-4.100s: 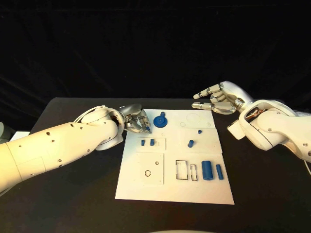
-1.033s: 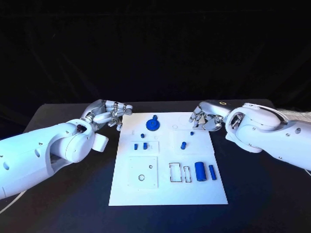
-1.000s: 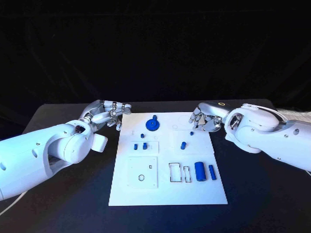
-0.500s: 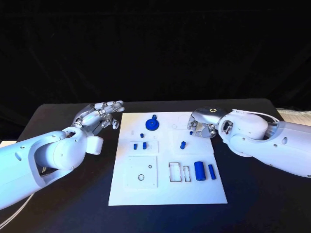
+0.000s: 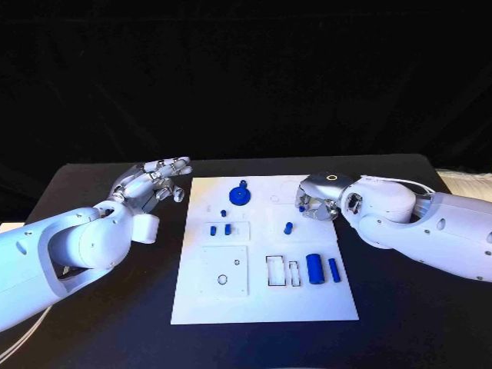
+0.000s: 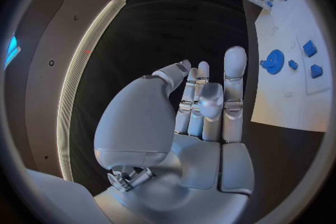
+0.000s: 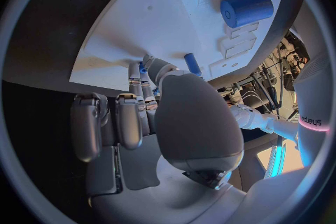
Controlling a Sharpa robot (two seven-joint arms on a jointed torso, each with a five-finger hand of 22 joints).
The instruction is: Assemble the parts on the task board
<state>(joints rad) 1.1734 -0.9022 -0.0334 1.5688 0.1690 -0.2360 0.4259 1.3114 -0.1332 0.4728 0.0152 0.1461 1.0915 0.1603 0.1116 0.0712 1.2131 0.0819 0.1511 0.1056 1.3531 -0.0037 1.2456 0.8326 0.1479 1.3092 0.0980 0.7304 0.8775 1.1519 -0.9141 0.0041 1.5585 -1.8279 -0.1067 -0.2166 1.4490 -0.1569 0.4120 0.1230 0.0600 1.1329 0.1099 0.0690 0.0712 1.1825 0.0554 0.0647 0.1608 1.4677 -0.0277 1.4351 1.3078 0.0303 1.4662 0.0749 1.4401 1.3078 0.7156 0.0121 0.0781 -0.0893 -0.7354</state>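
Board [image 5: 263, 301] lies mid-worktop [image 5: 80, 307], blue parts [image 5: 315, 270] scattered on it. Right hand [image 5: 315, 201] at far right edge, fingers pinching a small blue peg [image 7: 143, 67]. Left hand [image 5: 152, 181] spread, empty, left of board.

I work in what looks like a robotics lab or demo room. My black table [image 5: 102, 307] stands against a plain black backdrop [image 5: 246, 77], and a white task board [image 5: 263, 300] with small blue parts [image 5: 315, 270] lies flat in its middle, like a test rig. From my left wrist I see the dark tabletop and a curved strip of light [image 6: 73, 67]. From my right wrist, bundled cables [image 7: 269, 81] hang at the rim.
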